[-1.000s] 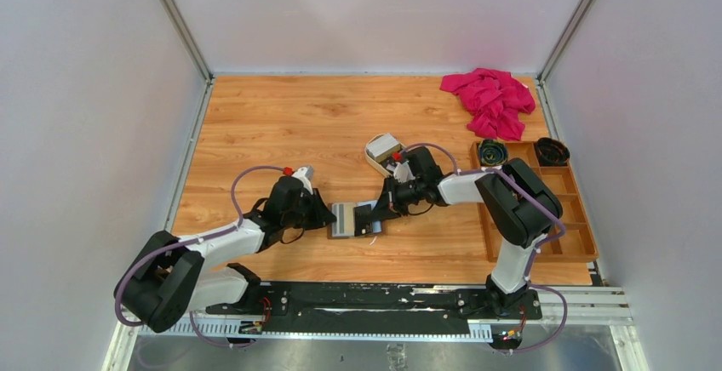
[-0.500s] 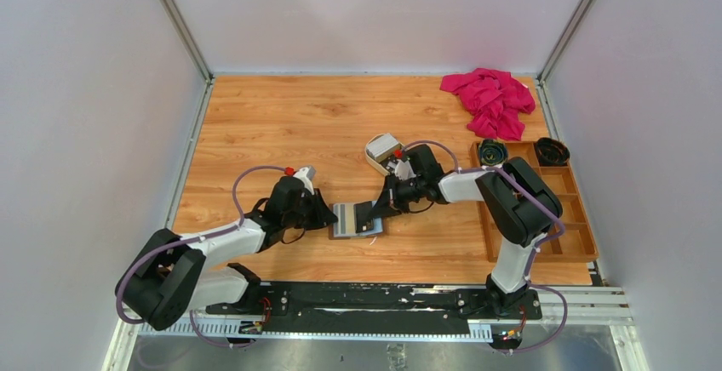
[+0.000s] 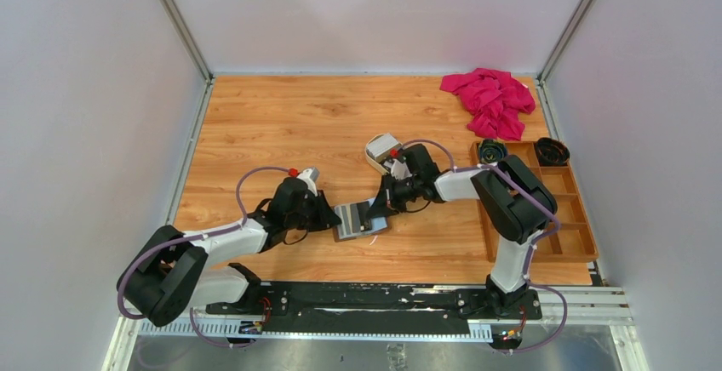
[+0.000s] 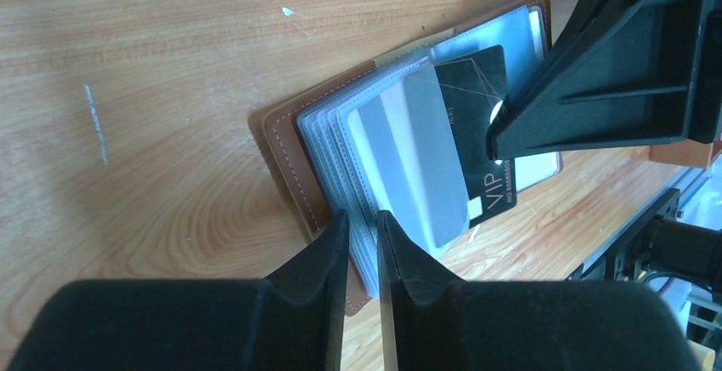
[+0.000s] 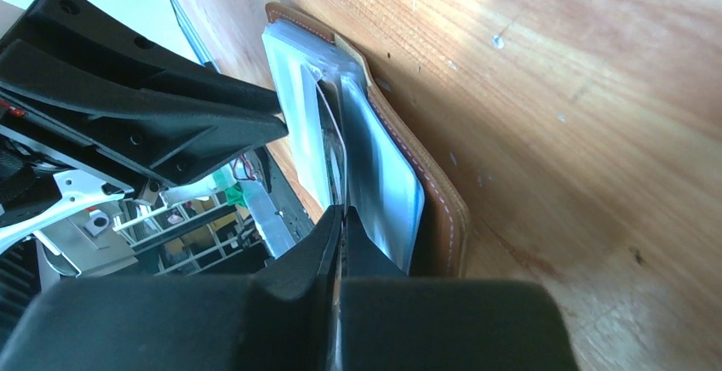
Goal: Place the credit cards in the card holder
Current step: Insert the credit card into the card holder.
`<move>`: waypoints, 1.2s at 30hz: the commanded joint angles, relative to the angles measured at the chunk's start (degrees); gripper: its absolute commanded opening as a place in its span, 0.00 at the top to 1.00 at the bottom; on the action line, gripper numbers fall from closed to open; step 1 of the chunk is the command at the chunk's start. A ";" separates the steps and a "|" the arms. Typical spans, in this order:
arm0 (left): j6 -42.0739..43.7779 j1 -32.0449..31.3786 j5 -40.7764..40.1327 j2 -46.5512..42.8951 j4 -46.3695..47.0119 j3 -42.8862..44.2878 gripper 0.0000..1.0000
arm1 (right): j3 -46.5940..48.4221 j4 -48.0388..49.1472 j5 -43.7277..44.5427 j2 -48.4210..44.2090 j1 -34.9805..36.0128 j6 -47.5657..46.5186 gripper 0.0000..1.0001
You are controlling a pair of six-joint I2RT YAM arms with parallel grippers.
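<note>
Two grippers meet at the card holder (image 3: 356, 220), which lies open on the counter (image 3: 281, 124) toward 6 o'clock. From 9 o'clock the left gripper (image 3: 330, 218) pinches its clear sleeves. From 2 o'clock the right gripper (image 3: 377, 207) is clamped on a dark credit card (image 4: 471, 77) lying partly across the sleeves, beside a grey card (image 4: 421, 158)

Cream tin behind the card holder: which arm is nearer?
Right. The right end effector, pinching a dark card, has its wrist beside the cream tin; the left end effector grips the card holder's opposite side, farther away.
</note>
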 commanded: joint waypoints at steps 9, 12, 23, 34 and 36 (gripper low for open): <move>-0.65 -2.00 2.61 0.58 -4.79 -1.67 0.76 | 5.49 -4.07 2.70 4.63 4.48 -5.66 1.00; -0.65 -1.96 2.60 0.82 -4.52 -1.67 0.74 | 7.47 -7.33 3.86 4.44 5.78 -9.15 1.00; -0.91 -1.95 1.36 -0.64 -4.33 -1.52 0.62 | 12.26 -17.08 8.94 3.81 11.22 -18.87 0.96; -0.38 -1.95 -1.02 4.34 -4.41 -0.62 0.71 | 16.67 -25.62 14.53 1.72 10.45 -28.95 0.72; 0.02 -1.92 -1.35 5.32 -4.43 -0.71 0.74 | 17.43 -26.76 15.25 1.00 10.01 -30.81 0.69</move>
